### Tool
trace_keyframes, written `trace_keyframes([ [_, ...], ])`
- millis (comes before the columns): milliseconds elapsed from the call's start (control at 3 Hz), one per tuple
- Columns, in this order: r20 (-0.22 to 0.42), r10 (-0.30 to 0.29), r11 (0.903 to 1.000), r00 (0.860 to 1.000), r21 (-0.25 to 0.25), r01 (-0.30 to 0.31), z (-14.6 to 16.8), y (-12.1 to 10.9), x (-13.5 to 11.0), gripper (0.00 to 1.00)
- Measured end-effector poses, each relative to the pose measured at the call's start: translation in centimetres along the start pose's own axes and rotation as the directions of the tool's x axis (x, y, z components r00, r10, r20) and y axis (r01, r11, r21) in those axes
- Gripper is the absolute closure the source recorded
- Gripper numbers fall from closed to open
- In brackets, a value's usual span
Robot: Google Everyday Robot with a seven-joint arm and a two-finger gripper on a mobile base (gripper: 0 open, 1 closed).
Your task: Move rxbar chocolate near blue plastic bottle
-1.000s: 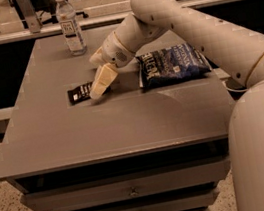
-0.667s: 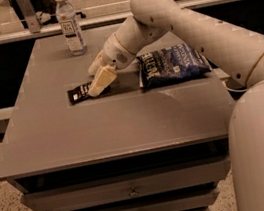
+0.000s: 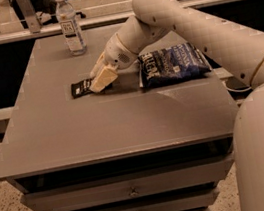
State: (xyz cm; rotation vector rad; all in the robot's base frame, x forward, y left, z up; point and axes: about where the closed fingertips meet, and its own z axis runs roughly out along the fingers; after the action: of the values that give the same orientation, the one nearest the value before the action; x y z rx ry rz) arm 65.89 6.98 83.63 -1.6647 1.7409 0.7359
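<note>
Claw (image 3: 99,82) low over rxbar chocolate (image 3: 80,88), blue plastic bottle (image 3: 70,25) well behind.

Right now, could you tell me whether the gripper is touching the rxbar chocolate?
Cannot tell. In the camera view the gripper covers one end of the rxbar chocolate, but pressing on it and hovering just above it would look the same.

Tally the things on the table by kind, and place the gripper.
Bottles: 1, the blue plastic bottle, back left.
Snack bars: 1, the rxbar chocolate.
Bags: 1, the blue bag.
Total: 3.
The gripper sits low over the rxbar chocolate's right end.
</note>
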Motion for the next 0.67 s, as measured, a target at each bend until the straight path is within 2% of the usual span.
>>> trace_keyframes([
  [333,-0.024,-0.017,0.999,1.0,0.04,0.018,-1.7,-1.0,-0.5,1.0],
  [667,-0.064,-0.057,0.9892,0.996,0.132,0.065,-5.6,-3.6,-1.5,1.0],
])
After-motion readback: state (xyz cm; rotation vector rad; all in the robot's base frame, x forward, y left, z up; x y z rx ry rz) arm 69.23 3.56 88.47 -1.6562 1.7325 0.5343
